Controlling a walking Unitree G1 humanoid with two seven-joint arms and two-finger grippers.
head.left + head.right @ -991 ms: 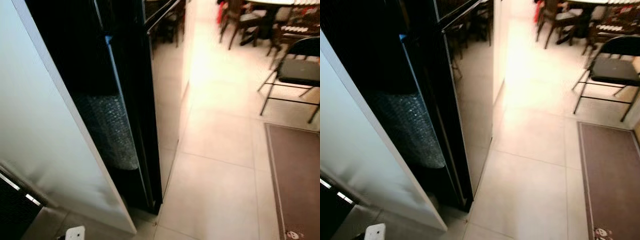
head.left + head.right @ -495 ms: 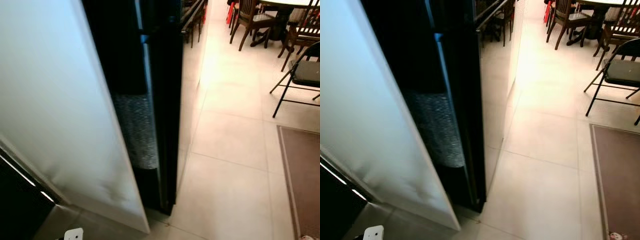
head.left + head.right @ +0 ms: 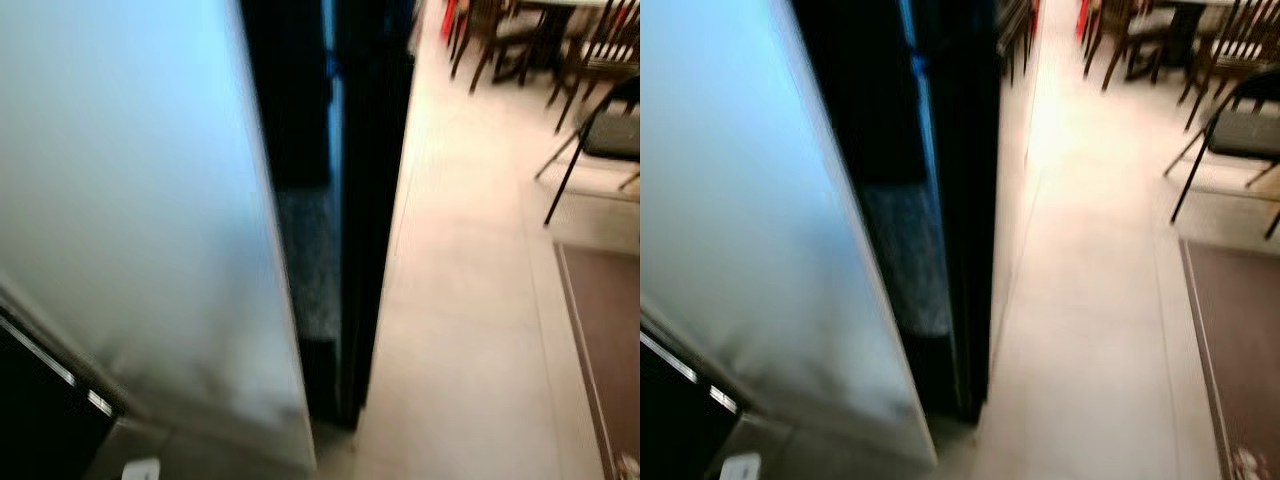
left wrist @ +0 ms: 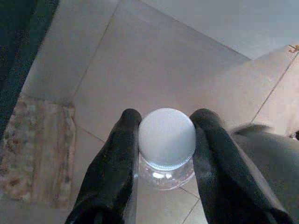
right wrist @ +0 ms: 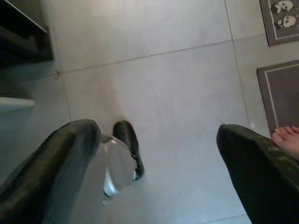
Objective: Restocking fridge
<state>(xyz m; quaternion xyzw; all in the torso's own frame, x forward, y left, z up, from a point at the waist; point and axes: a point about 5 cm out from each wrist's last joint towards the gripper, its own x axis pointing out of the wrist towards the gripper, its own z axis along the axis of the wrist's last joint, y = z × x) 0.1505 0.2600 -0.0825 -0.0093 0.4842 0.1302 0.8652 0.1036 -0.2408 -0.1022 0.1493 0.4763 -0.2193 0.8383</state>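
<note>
Room: pale tiled floor (image 3: 1090,330), blurred; dark chairs (image 3: 1230,110) far right, a brown mat (image 3: 1240,340) on the right.
Bottle: a clear bottle with a white cap (image 4: 167,135), carried low over the tiles, not yet near a shelf.
Left gripper (image 4: 163,144): fingers narrowed onto the bottle just under the cap, one each side.
Right gripper (image 5: 154,158): spread wide, holding nothing, hanging above the floor.
Fridge: a black edge (image 3: 965,200) beside a white panel (image 3: 740,220) on the left.
Bystander: a bare foot (image 5: 287,140) near the right gripper.
Risk: the bottle could slip and drop while walking; a swinging arm could hit the black edge or the foot.
</note>
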